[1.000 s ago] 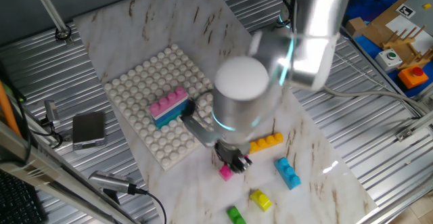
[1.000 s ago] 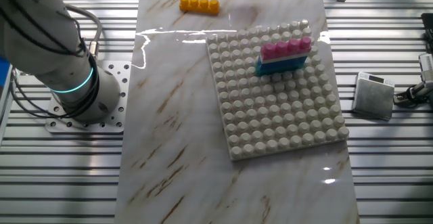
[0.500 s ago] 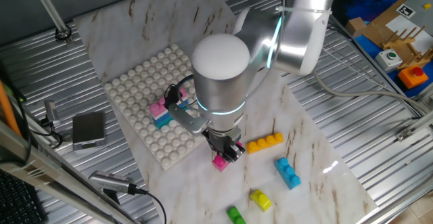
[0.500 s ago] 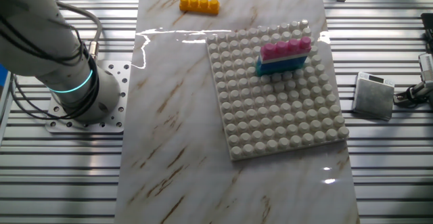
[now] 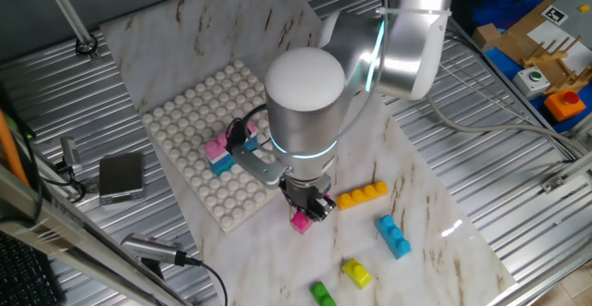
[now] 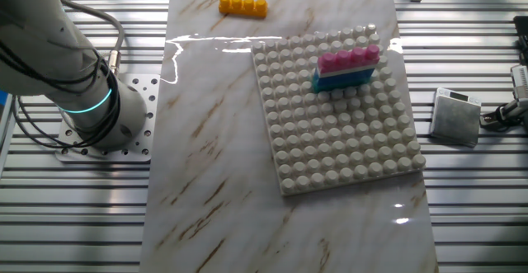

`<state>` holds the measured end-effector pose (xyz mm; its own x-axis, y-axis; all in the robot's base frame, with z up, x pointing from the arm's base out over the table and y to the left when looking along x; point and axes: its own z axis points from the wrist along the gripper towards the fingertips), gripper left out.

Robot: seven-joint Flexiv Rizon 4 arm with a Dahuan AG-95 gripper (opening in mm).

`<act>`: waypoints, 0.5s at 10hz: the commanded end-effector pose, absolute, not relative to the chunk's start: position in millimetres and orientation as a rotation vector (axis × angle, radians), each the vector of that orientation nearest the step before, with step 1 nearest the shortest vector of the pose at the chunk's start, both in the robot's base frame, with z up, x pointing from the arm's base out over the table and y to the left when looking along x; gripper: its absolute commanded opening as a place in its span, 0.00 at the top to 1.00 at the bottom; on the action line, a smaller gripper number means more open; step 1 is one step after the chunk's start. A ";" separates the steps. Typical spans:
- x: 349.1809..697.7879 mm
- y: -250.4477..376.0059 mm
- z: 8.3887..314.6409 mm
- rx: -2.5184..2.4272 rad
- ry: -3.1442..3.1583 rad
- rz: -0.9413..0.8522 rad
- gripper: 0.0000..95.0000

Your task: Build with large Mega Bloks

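Magenta plastic shows under the gripper [image 5: 313, 207]: a small magenta brick [image 5: 301, 221] held above the table [image 5: 425, 241] just off the white baseplate [image 5: 185, 126]. The step looks like carrying it; the fingers are clamped on it. Next it needs moving and aligning over the pink-on-teal stack [image 6: 346, 68], whose long axis runs along the baseplate's stud rows. The magenta brick's own axis is hidden.

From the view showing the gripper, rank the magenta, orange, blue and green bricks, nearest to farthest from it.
1. Magenta brick, held in the gripper.
2. Orange brick, just beside it.
3. Blue brick, farther out on the marble.
4. Green brick, at the bottom edge.
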<state>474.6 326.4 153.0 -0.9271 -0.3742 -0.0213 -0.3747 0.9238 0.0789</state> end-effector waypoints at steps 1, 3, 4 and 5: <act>474.9 326.4 152.8 -0.434 3.103 0.047 1.00; 474.9 326.4 152.8 -0.430 3.104 0.032 1.00; 476.4 319.1 155.6 -0.469 3.100 0.026 1.00; 481.3 296.1 164.2 -0.498 3.096 0.019 1.00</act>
